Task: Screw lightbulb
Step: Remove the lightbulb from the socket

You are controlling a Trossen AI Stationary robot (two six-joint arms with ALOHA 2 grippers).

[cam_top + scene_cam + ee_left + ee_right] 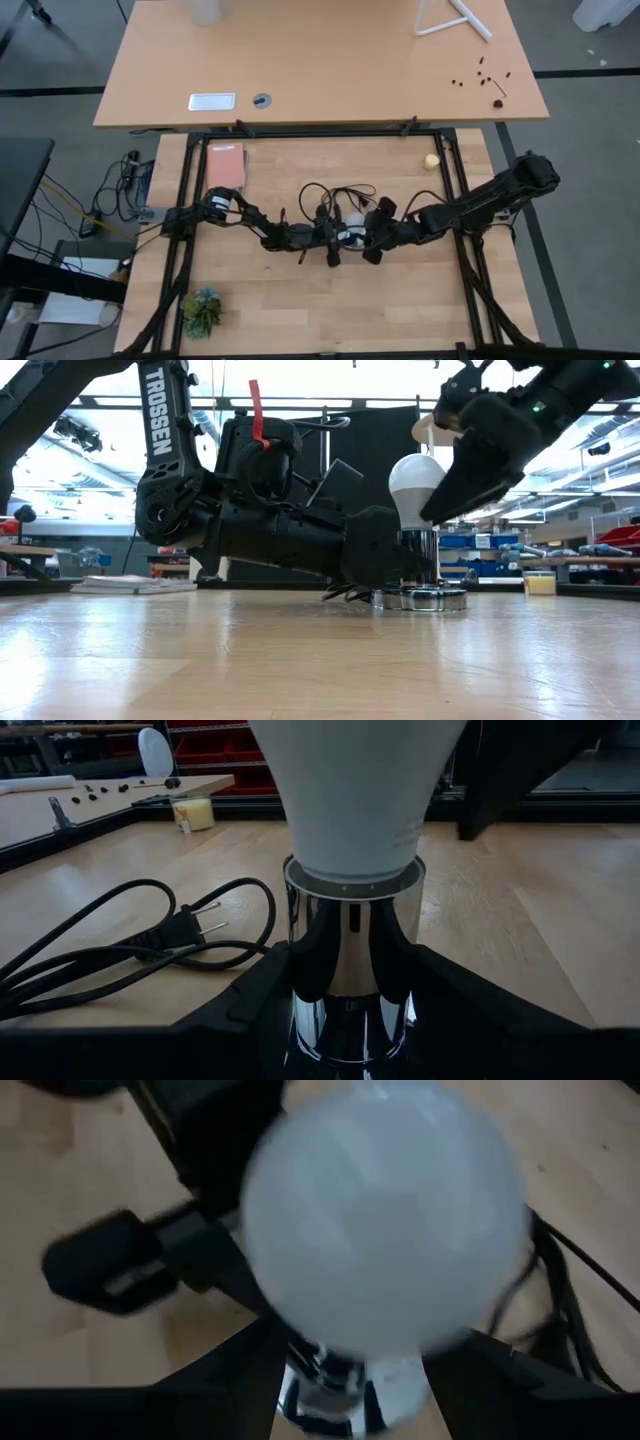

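1. Two dark arms meet at the middle of the wooden table [300, 310], both reaching in toward one spot.
2. Standing upright there is the lightbulb [415, 485], white and frosted, its narrow end seated in the top of a shiny chrome socket [420, 560] that rises from a round silver base [422, 599].
3. Low on the tabletop lies the left gripper [345, 1020]; its two fingers [250, 1005] press either side of the chrome socket, clasping it below the bulb.
4. From above and to the side comes the right gripper [350, 1380]; in the low view one of its fingers [470, 480] lies against the bulb's globe, and its own camera shows the globe filling the space between both fingers, but it is not yet gripping the bulb.
5. Black cord [335, 195] loops on the table behind the socket, and its two-pronged plug [185, 925] lies flat beside it.
6. Well apart sit a small yellow candle [431, 161] toward the far right corner, a reddish booklet [226, 165] toward the far left, and a little green plant [203, 310] at the near left.
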